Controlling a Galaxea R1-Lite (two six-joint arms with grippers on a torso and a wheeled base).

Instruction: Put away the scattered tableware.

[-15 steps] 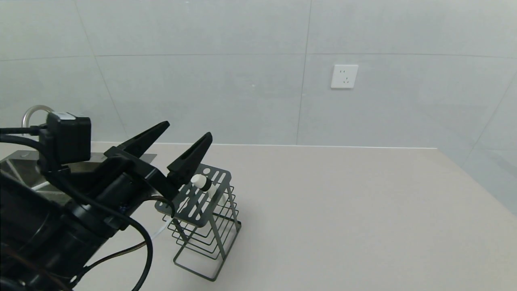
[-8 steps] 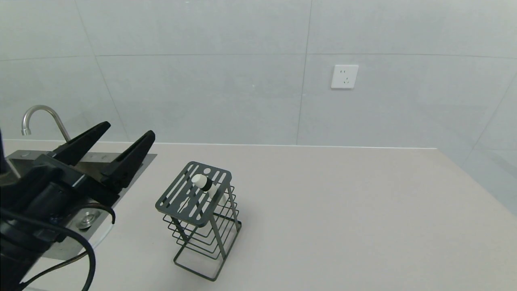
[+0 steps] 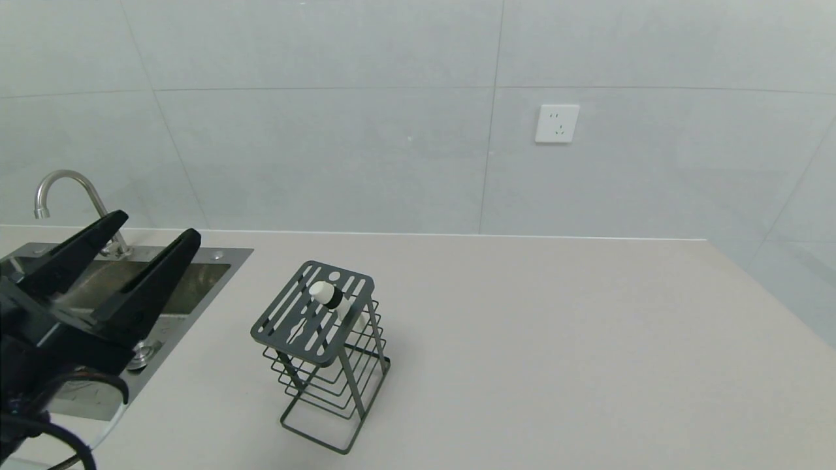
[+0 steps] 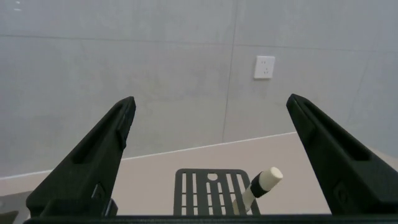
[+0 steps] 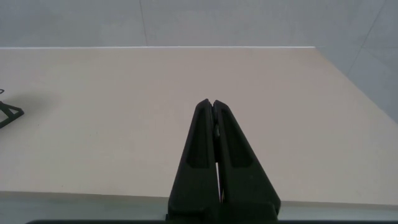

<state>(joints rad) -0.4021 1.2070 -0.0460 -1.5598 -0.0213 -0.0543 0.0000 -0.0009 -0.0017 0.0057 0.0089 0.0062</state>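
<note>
A dark wire utensil rack stands on the beige counter, with a white-handled utensil poking up through its slotted top. My left gripper hangs open over the sink, left of the rack, with nothing between its fingers. In the left wrist view its black fingers frame the rack top and the white handle. My right gripper is shut and empty above bare counter.
A steel sink with a curved faucet lies at the left. A wall socket is on the tiled wall behind. The counter stretches right of the rack to its far edge.
My left arm has pulled back to the left, from above the rack's top to over the sink, still open. The rack and the utensil have not moved.
</note>
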